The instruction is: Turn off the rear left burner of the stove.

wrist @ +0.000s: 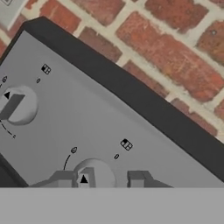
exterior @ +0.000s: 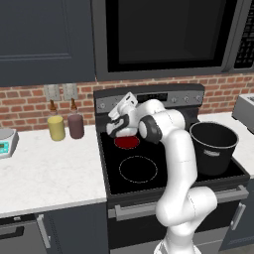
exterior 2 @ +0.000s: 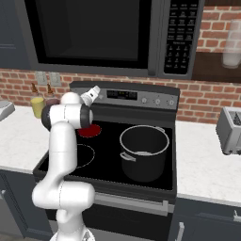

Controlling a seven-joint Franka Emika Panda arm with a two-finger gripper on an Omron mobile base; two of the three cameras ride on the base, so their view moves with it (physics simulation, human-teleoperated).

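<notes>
The rear left burner (exterior: 127, 142) glows as a solid red disc on the black glass of the stove (exterior: 149, 178), so it is on and the task is not finished. The front left zone (exterior: 138, 169) just before it shows a thin white ring outline. The arm reaches up over the cooktop to the grey steel back panel (exterior: 149, 99), and the gripper (exterior: 118, 110) sits at the left end of that panel, above and behind the red disc. In the hand view the two finger tips (wrist: 61, 179) stand spread apart on either side of a round knob (wrist: 92, 175), one on each flank, with the jaws parted; whether the pads already touch the knob I cannot tell. A second knob (wrist: 17, 104) lies further off on the same panel, with brick wall (wrist: 175, 48) beyond its top edge. My reading is that the approach to the control is done, and that closing on the knob and turning it until the disc goes dark are what remain. A dark pot (exterior 2: 143, 153) stands on the right side of the cooktop, well apart from the gripper.
</notes>
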